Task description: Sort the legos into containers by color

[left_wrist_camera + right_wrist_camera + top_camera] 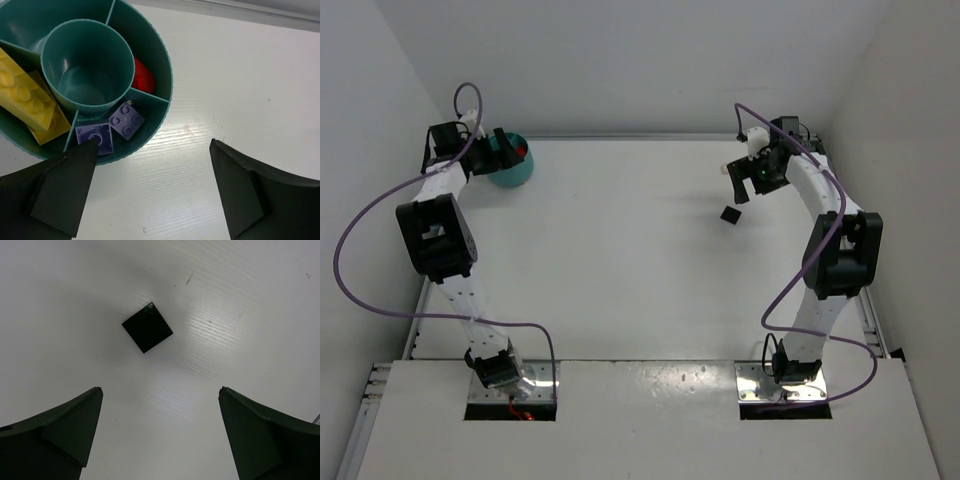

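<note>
A round teal bowl (512,170) stands at the far left; its containers (150,55) are split by dividers round a central ring. Two yellow legos (25,100) lie in one compartment, two purple legos (126,120) in another, a red lego (142,77) in a third. My left gripper (152,150) hovers open just beside the bowl's rim, holding nothing. One black lego (147,327) lies alone on the table at the far right (730,214). Above and just behind it my right gripper (160,392) is open and empty, its place in the overhead view (745,182).
The white table (620,250) is bounded by a back wall and side walls close to both arms. Purple cables loop off each arm. The bowl's central ring (85,65) holds nothing that I can see.
</note>
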You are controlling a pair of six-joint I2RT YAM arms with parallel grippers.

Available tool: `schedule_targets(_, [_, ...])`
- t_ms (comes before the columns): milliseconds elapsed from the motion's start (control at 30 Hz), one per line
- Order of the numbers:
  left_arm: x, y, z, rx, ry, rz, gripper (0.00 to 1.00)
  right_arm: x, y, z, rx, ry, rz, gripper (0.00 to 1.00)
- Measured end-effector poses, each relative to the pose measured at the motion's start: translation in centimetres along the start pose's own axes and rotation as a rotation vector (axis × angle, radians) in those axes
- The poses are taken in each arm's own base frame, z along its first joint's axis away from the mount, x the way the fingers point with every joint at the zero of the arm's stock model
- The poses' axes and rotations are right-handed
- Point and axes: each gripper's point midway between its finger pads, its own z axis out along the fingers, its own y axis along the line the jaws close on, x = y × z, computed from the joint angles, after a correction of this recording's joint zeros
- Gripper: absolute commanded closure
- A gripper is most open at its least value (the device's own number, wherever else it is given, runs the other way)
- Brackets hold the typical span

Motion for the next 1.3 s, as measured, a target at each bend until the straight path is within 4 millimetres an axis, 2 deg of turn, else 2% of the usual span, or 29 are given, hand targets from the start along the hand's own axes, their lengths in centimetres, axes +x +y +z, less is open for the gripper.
schedule_targets(567, [-1.5, 2.1, 0.7, -0.136, -0.028, 0.05, 0.0, 0.0, 0.0, 0.0, 0.003, 0.001, 0.0, 0.01])
schedule_targets(700, [-0.9, 2.4, 1.1, -0.134, -0.012, 0.052, 0.0, 0.0, -0.1, 0.0, 0.003, 0.001, 0.0, 0.01])
schedule_targets(933, [-0.1, 1.2, 1.5, -0.052, 0.009, 0.043, 0.0, 0.0, 0.0, 0.0, 0.007, 0.003, -0.003, 0.01])
schedule_targets(1300, [-0.5, 0.1, 1.7, 0.006, -0.011, 0.027, 0.0, -0.1, 0.3, 0.1, 0.003, 0.002, -0.01, 0.01])
